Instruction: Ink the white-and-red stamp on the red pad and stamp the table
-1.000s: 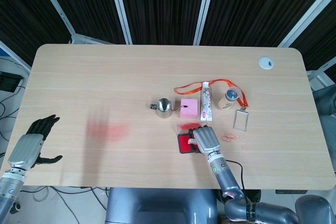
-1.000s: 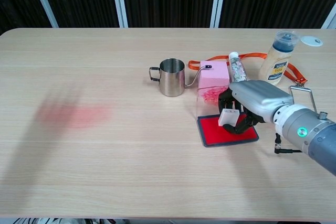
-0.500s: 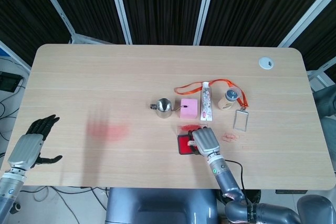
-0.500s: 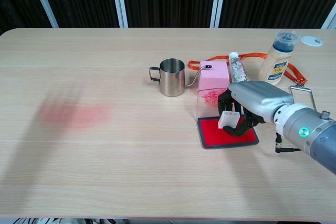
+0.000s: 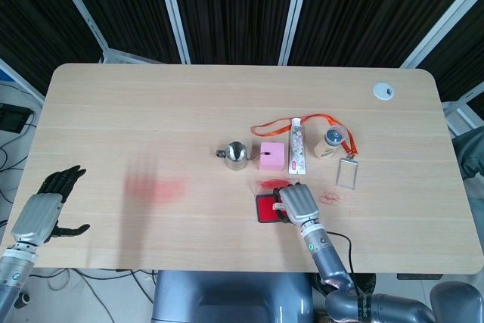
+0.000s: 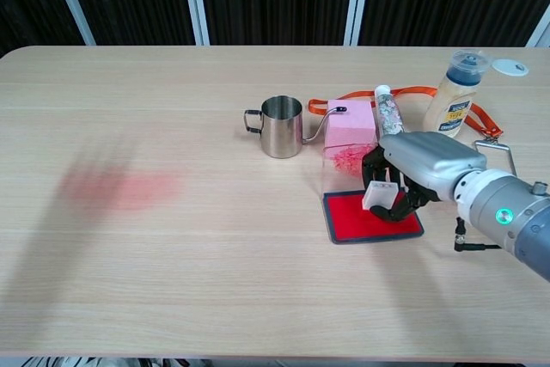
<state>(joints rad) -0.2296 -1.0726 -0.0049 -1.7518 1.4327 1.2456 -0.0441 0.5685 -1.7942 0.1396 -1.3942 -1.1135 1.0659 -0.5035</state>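
Observation:
My right hand [image 6: 417, 171] grips the white-and-red stamp [image 6: 376, 195], whose white block shows between the fingers in the chest view. The stamp is low over the red pad [image 6: 357, 223], at or just above its inked surface; I cannot tell whether they touch. The pad's clear lid [image 6: 337, 167] stands open behind it. In the head view the right hand [image 5: 299, 202] covers most of the red pad [image 5: 262, 208] and leaves the stamp's white edge showing at the fingertips. My left hand [image 5: 45, 209] hovers over the table's left front corner, fingers spread, holding nothing.
Behind the pad stand a steel cup [image 6: 280, 126], a pink block [image 6: 351, 125], a tube [image 6: 388, 111], a mayonnaise bottle [image 6: 455, 95] and a badge holder [image 5: 347, 173] on an orange lanyard [image 5: 274, 124]. Red ink marks [image 5: 330, 198] lie right of the pad. A faint red smear [image 6: 129, 186] tints the table's left half.
The right hand with the stamp has risen slightly over the pad. The left hand has not moved.

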